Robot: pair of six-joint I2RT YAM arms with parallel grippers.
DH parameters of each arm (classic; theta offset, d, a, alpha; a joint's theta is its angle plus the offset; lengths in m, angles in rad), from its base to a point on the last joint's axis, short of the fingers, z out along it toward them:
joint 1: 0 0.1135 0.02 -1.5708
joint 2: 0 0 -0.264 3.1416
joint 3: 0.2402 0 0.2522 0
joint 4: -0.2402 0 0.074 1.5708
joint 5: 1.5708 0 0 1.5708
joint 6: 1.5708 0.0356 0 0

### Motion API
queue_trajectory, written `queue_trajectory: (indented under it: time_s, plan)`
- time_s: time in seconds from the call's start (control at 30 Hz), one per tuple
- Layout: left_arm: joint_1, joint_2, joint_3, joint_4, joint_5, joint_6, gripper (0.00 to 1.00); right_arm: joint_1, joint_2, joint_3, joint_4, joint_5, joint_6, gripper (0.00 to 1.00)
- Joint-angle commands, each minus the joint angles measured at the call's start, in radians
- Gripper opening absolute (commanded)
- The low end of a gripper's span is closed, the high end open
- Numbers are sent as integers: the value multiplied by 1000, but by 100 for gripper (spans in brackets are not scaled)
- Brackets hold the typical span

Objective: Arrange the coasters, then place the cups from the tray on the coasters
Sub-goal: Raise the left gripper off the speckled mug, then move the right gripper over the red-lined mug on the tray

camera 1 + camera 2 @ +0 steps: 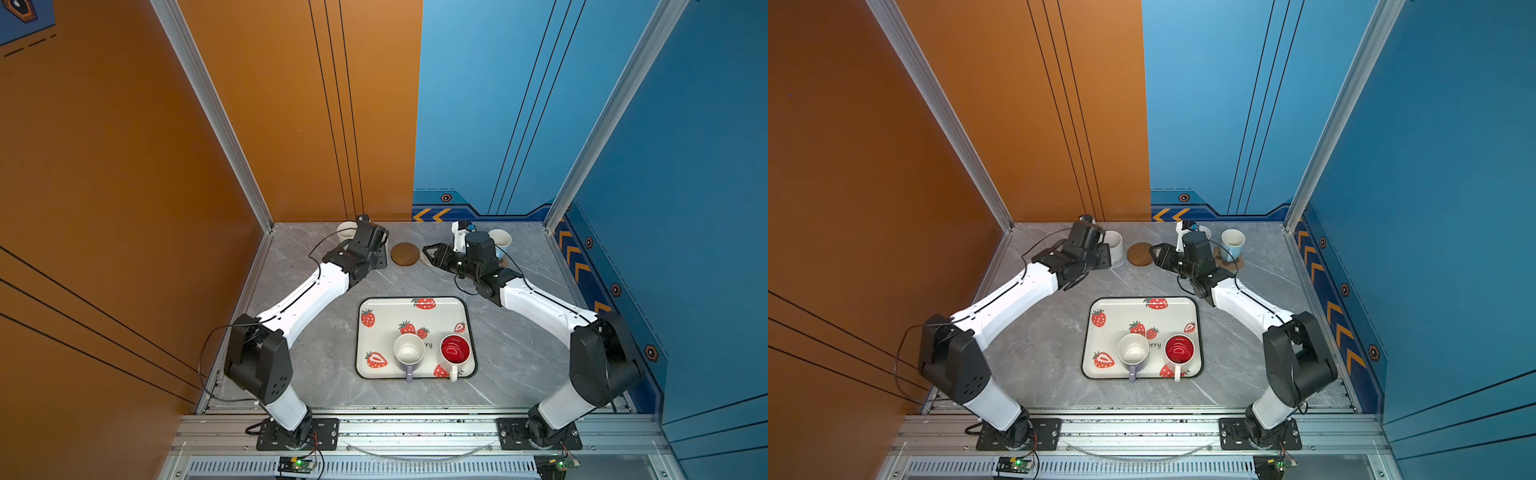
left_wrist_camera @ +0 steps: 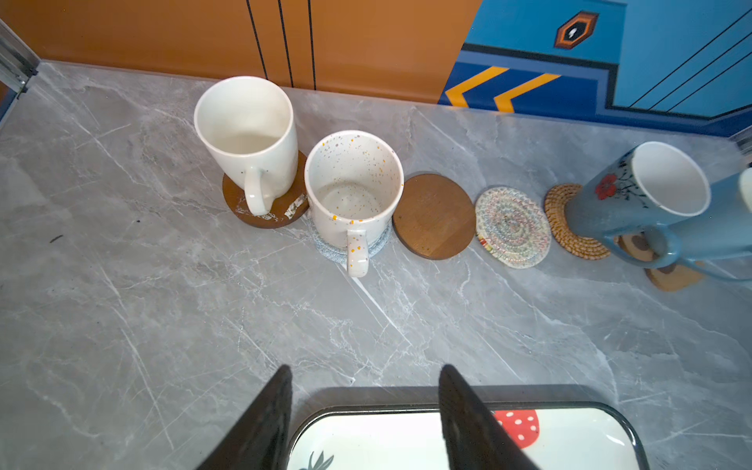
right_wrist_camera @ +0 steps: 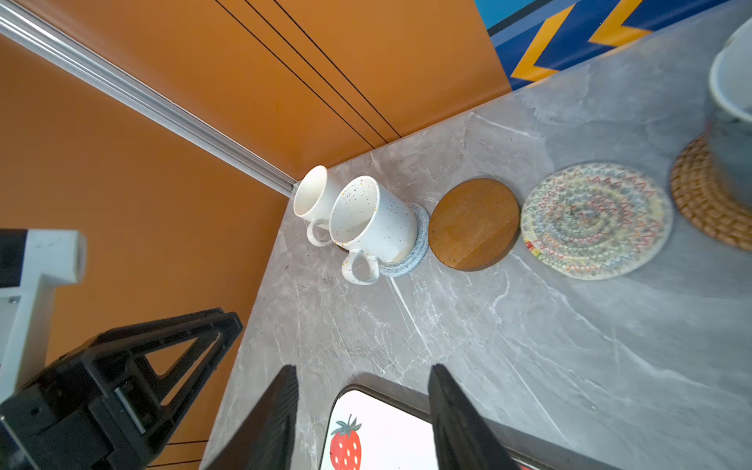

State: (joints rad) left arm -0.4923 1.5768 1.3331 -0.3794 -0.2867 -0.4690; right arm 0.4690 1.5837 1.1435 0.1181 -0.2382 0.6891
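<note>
Left gripper (image 2: 365,368) and right gripper (image 3: 363,368) were found open, empty, and the lavender cup (image 1: 409,351) and red-lined cup (image 1: 455,350) were judged rigid, breakable, best pinched at the rim.

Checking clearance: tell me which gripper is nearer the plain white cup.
Left. The left gripper is close by the plain white cup at the back left. The right gripper is beyond the bare brown coaster, toward the middle.
</note>
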Motion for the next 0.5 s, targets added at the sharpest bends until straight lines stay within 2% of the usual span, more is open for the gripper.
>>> queue_trajectory:
  time_s: [0.0,0.07,0.23,0.4,0.47]
  plan:
    - [-1,-93,-122,229,74,-11,59,24,-62,38,-173,101,-105,55]
    - [-3,-141,-195,301,104,-2,60,34,-100,73,-277,94,-168,60]
    - [-6,-230,-264,333,108,42,60,79,-216,127,-480,207,-274,64]
    - [-8,-308,-377,457,143,53,63,97,-273,140,-617,250,-317,63]
    - [-8,-334,-416,505,149,53,65,116,-287,147,-690,312,-332,61]
